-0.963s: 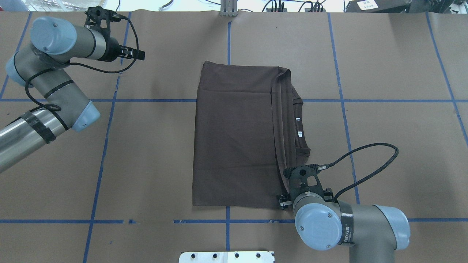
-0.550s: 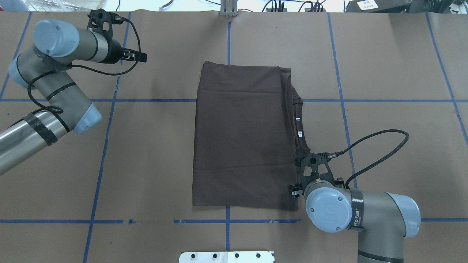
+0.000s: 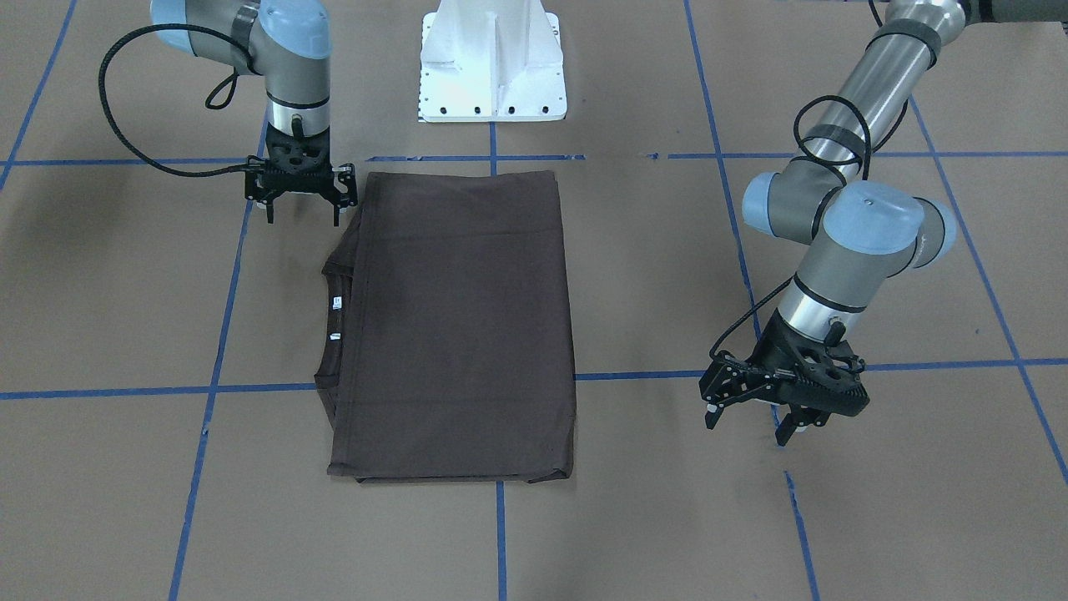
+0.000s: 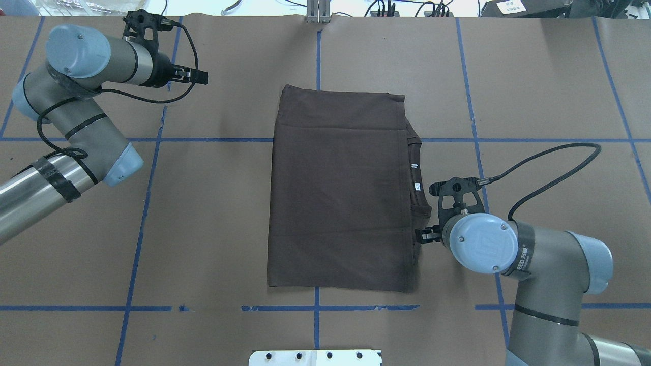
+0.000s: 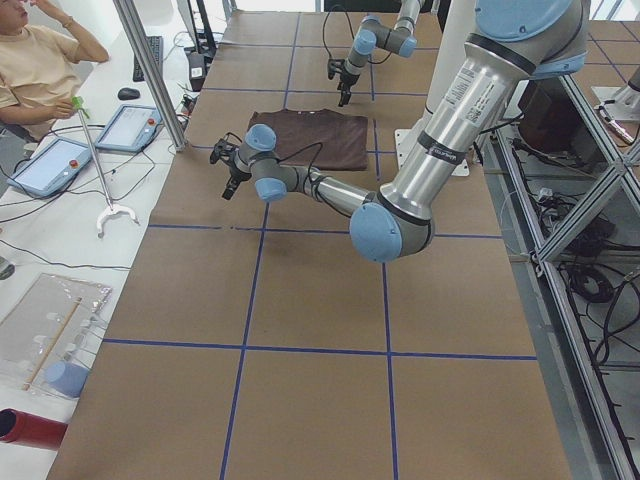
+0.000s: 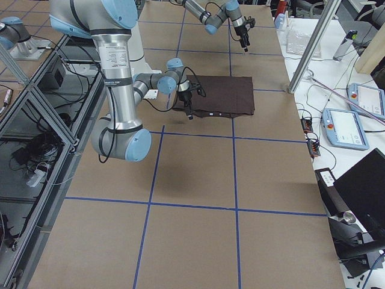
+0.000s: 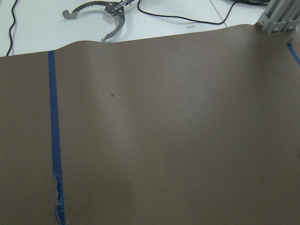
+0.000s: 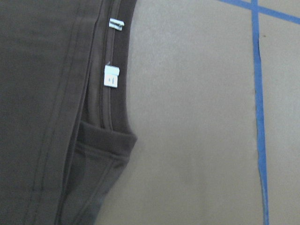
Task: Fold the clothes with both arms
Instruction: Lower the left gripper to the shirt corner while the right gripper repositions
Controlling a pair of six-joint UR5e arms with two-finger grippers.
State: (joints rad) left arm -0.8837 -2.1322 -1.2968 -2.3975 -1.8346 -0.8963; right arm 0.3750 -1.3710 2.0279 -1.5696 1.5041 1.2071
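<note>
The dark brown T-shirt (image 4: 341,188) is seen folded into a flat rectangle at the middle of the tabletop (image 4: 534,101), with its white neck tags (image 8: 111,76) exposed along one edge. The right tool (image 3: 303,213) is held spread and empty just beside that edge. The left tool (image 3: 747,427), likewise spread and empty, is held well apart from the shirt.

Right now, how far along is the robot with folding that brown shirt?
Mostly done: the T-shirt lies as a folded rectangle. Nothing is in hand; the right gripper is open beside its collar edge, and the left gripper is open over bare table. Left, perhaps: the collar with its white tags pokes out along one side, so one more fold or tuck may follow.
</note>
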